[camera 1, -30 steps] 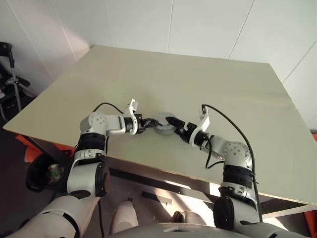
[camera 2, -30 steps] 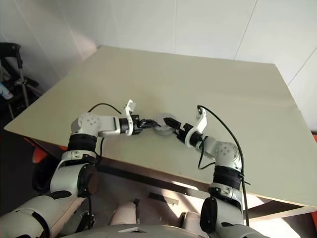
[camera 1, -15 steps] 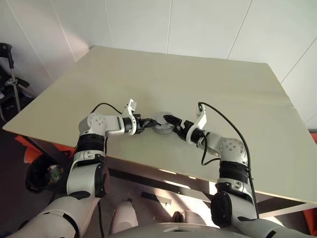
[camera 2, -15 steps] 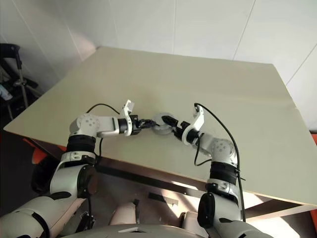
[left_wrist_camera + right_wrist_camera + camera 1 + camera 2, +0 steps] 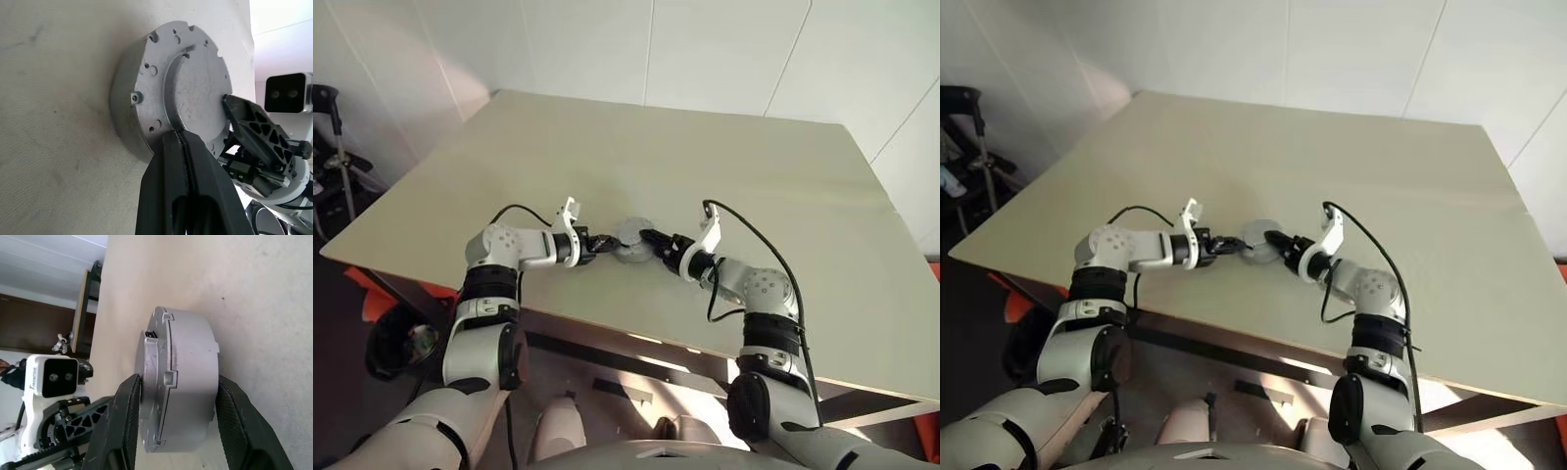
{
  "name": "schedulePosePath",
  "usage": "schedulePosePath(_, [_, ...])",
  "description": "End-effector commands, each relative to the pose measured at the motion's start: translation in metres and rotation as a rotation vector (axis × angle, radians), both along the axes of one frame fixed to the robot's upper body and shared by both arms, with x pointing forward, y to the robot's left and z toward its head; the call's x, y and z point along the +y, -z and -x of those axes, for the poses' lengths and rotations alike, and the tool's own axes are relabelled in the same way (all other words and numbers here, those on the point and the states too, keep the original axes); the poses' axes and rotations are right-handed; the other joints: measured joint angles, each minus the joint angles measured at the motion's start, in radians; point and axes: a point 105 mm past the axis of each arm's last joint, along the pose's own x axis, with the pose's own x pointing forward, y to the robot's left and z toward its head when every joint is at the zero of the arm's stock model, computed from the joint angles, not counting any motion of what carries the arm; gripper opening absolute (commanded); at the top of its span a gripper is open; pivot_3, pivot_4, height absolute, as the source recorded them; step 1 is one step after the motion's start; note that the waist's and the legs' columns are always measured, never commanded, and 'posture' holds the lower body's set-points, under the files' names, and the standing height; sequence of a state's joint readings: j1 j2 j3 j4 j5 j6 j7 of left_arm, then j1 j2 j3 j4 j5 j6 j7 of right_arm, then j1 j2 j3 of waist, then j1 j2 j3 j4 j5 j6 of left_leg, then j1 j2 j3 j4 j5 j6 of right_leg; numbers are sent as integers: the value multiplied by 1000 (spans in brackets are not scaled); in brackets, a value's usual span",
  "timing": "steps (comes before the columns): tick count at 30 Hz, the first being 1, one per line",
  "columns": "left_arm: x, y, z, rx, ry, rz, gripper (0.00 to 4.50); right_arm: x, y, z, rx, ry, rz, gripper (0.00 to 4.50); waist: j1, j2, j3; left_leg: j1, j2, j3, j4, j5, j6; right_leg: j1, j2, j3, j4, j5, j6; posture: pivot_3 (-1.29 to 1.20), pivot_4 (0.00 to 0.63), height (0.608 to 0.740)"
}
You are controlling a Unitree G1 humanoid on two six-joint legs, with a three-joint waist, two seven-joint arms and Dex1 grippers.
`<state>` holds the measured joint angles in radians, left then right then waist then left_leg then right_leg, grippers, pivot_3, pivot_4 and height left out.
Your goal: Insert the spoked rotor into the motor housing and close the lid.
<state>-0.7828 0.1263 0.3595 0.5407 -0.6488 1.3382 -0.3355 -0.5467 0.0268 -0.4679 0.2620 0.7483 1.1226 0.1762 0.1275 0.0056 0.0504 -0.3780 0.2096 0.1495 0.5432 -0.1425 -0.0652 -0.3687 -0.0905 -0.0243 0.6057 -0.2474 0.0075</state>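
The motor housing is a round grey metal can standing on the table between my two grippers. A flat grey plate with small holes, the lid, lies closed on top of it. The spoked rotor is hidden. My left gripper is shut, and its tips rest on the lid's top face near the rim. My right gripper comes in from the opposite side and is shut on the housing. One of its fingers lies against the lid's edge, and the other sits at the base by the table.
The beige table stretches bare behind and beside the housing, and its front edge runs close under my forearms. A dark stand is on the floor to the left. White wall panels rise behind the table.
My right gripper has drawn in to the housing, and its wide-open fingers have closed around it. The left gripper and the housing have stayed put.
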Motion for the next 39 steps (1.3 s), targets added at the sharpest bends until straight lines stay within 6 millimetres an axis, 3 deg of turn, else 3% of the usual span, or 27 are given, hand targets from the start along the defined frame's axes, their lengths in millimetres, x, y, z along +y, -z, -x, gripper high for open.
schedulePosePath(1, [-17, -10, 0, -31, 40, 35, 0, 36, -24, 5, -64, -136, -96, 2189, 0, 0, 0, 0, 0, 0, 0, 0, 0, 0, 0, 0, 0, 0, 0, 0, 0, 740])
schedulePosePath(17, [-16, -10, 0, -34, 39, 34, 0, 35, -46, 1, -99, -117, -208, 2189, 9, 1, 1, -2, -1, 0, 0, 0, 0, -1, -1, 0, 0, 0, 0, 0, 0, 740])
schedulePosePath(20, [-16, -10, 1, -34, 39, 33, 0, 35, -44, 2, -96, -119, -192, 2189, 11, 1, 1, -3, -1, -1, 0, 0, 0, -2, -1, -1, -1, 0, 0, 0, 0, 740])
schedulePosePath(24, [-16, -10, 0, -33, 37, 32, 0, 33, -43, 1, -100, -110, -171, 1670, 11, 1, 1, -4, 0, -1, 0, 0, 0, -2, 0, -1, -1, 0, 0, 0, 0, 740])
schedulePosePath(33, [-14, -10, 0, -36, 32, 31, 0, 26, -27, -1, -57, -69, -145, 1670, 12, 1, 1, -4, -1, -1, 0, 0, 0, -2, -1, -1, -1, 0, 1, 0, 0, 740])
schedulePosePath(39, [-13, -11, -1, -46, 21, 37, 0, 13, -46, -17, -88, 50, -288, 1670, 11, 1, 1, -4, 0, -1, 0, 0, 0, -3, 0, -1, 0, 0, 0, 0, 0, 740])
